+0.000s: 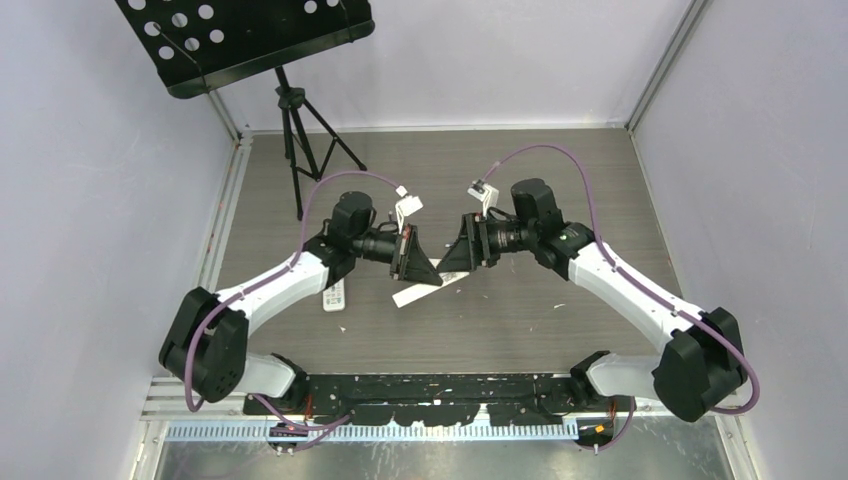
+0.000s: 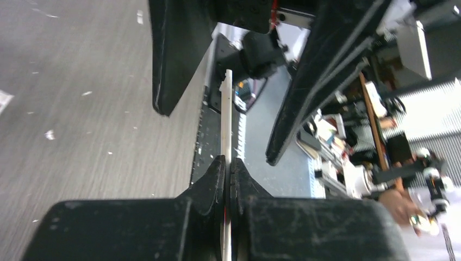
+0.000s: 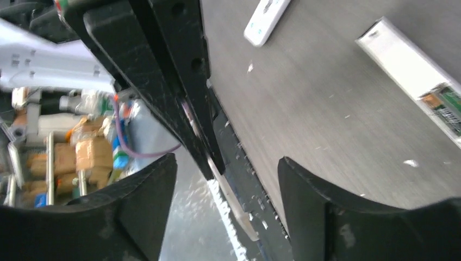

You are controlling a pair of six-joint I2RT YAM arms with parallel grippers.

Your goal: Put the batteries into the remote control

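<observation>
On the tabletop near the middle lies an open remote (image 3: 402,60), white, with a green board showing at one end, beneath the grippers. A second remote (image 1: 333,296) lies to its left, partly under the left arm. Above them the left gripper (image 2: 228,163) is clamped on a thin white strip (image 2: 229,119), seen edge-on. The right gripper (image 1: 462,252) faces it close by, fingers spread wide, gripping nothing. A black music stand (image 1: 250,40) is at the far left.

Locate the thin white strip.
Left wrist view: the thin white strip is pinched edge-on in the left gripper's shut jaws, its free end between the right gripper's open jaws.
</observation>
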